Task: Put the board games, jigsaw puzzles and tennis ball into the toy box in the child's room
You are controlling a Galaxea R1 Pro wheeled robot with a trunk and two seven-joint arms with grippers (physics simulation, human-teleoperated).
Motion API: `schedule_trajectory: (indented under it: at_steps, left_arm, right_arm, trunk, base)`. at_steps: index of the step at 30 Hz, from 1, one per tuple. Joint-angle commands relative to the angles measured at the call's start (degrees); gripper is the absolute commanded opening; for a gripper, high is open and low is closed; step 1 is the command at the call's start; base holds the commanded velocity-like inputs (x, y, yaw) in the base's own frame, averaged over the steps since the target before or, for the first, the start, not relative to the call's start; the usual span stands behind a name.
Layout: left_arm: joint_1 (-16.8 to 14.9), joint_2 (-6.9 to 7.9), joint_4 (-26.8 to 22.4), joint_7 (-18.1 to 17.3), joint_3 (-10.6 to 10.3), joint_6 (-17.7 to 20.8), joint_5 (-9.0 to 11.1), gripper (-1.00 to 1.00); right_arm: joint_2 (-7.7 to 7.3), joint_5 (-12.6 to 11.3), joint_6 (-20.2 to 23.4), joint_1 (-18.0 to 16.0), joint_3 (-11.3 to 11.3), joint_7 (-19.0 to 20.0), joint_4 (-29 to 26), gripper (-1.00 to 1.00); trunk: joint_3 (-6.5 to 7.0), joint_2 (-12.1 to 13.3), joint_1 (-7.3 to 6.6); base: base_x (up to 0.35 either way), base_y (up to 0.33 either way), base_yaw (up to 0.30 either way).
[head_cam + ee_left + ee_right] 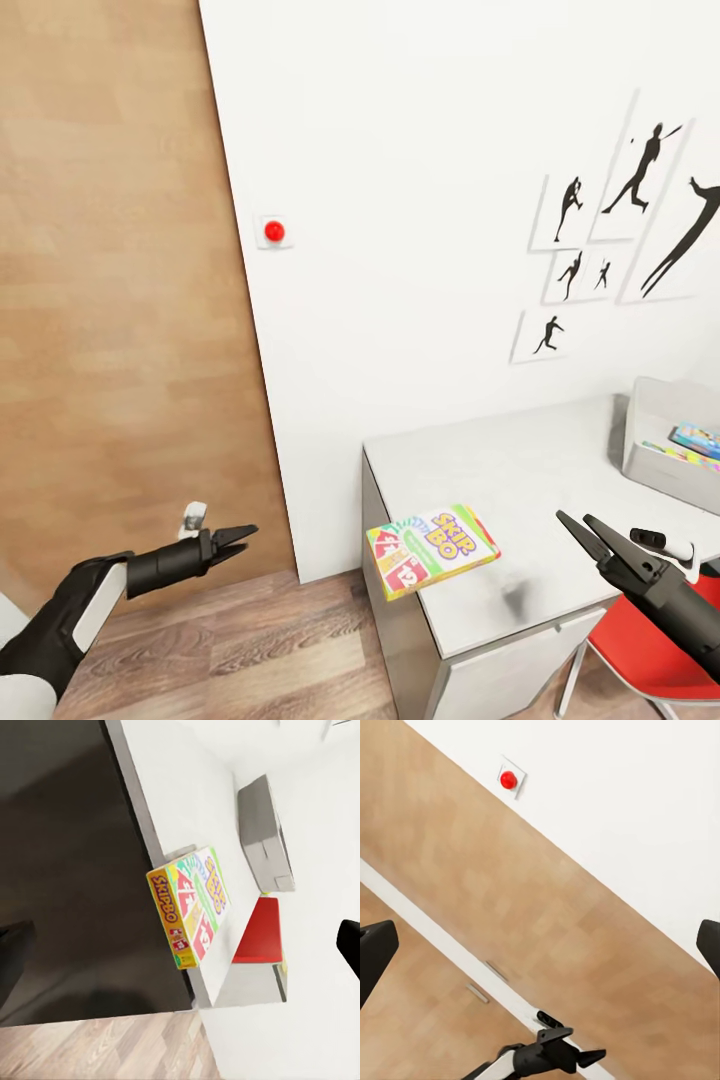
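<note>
The green-purple SKIP-BO board game [432,548] lies flat on the near left corner of the table [520,470], overhanging the edge. In the left wrist view the same board game [196,907] sits past my spread fingers [349,945]. My left gripper [250,538] hovers open and empty over the floor, left of the table. To the right of the game, my right gripper [572,518] hangs open and empty above the table's front. The grey toy box [665,430] stands at the table's far right, holding a small blue board game [697,438] and a jigsaw puzzle [680,457].
A red chair [640,650] is tucked under the table's right front. A wood-panelled wall [120,300] fills the left, and a white wall with a red button [273,232] and player silhouette posters [620,230] rises behind the table. Wood-plank floor [250,650] lies below my left arm.
</note>
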Motion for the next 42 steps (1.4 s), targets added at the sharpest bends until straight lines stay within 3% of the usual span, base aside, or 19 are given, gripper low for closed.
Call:
schedule_trajectory:
  at_steps: [1, 8, 11, 25, 36, 42]
  left_arm:
    - [-0.1, -0.3, 0.3, 0.6, 0.0, 0.4, 0.2, 1.0]
    - [-0.1, -2.23, 1.4, 5.3, 0.1, 0.4, 0.2, 1.0]
    - [-0.1, -3.78, 2.6, 7.4, 0.1, 0.3, 0.2, 1.0]
    - [-0.1, -5.89, 6.6, 8.2, 0.0, -0.8, -0.1, 1.0]
    - [-0.1, -9.21, 9.1, 8.9, 0.0, -2.6, -0.5, 1.0]
    - [-0.1, -10.28, 9.6, 9.8, 0.0, -3.2, -0.3, 1.0]
  right_arm:
    - [-0.02, -0.2, 0.4, -0.1, 0.0, 0.0, 0.0, 1.0]
    - [-0.05, -0.2, 0.5, 0.0, -0.1, 0.0, 0.1, 1.0]
    - [-0.01, -0.2, 0.5, 0.0, -0.1, -0.1, 0.1, 1.0]
    - [0.01, -0.2, 0.5, -0.1, -0.1, -0.2, 0.1, 1.0]
    - [0.05, -0.2, 0.4, -0.1, 0.0, -0.3, 0.1, 1.0]
    - [0.05, -0.2, 0.4, -0.1, 0.0, -0.3, 0.1, 1.0]
  trunk:
    - [-0.26, -0.5, 0.23]
    - [-1.51, -3.3, 1.77]
    - [-2.05, -4.5, 2.43]
    - [-4.57, -10.1, 5.5]
    - [-6.54, -14.5, 7.92]
    - [-7.62, -16.9, 9.24]
  base:
    - [0.0, 0.0, 0.0]
    - [0.0, 0.0, 0.0]
    - [0.0, 0.0, 0.0]
    - [0.0, 0.0, 0.0]
    - [0.0, 0.0, 0.0]
    - [0.0, 0.0, 0.0]
